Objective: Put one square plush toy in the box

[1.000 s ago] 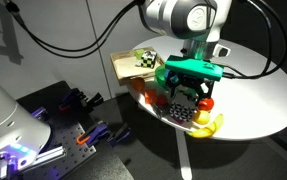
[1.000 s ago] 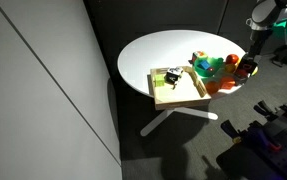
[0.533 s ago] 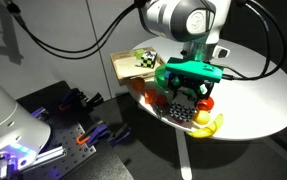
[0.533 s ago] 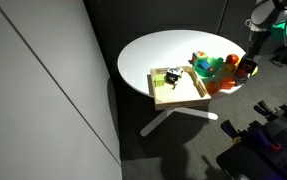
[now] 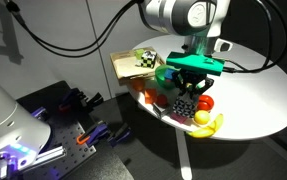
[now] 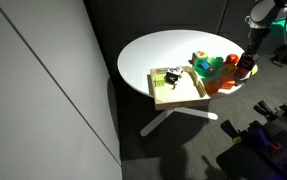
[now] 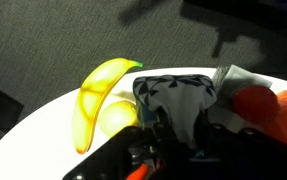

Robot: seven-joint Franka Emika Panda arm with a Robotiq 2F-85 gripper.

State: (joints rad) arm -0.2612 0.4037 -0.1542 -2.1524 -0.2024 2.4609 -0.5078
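Observation:
The square plush toy, a soft black-and-white checkered cube, is pinched between the jaws of my gripper in the wrist view, and its fabric bunches at the grip. In an exterior view the gripper holds the toy just above the pile of toys at the table's near edge. The box is a shallow tan tray lying left of the gripper, apart from it. It also shows in an exterior view as the box, with a yellow-green tinted checkered cube inside.
A yellow banana and a pale yellow ball lie beside the held toy. A red toy is on the other side. A green toy sits between gripper and box. The round white table drops off close by.
The jaws have shut on the checkered plush toy. The gripper has stayed at about the same height.

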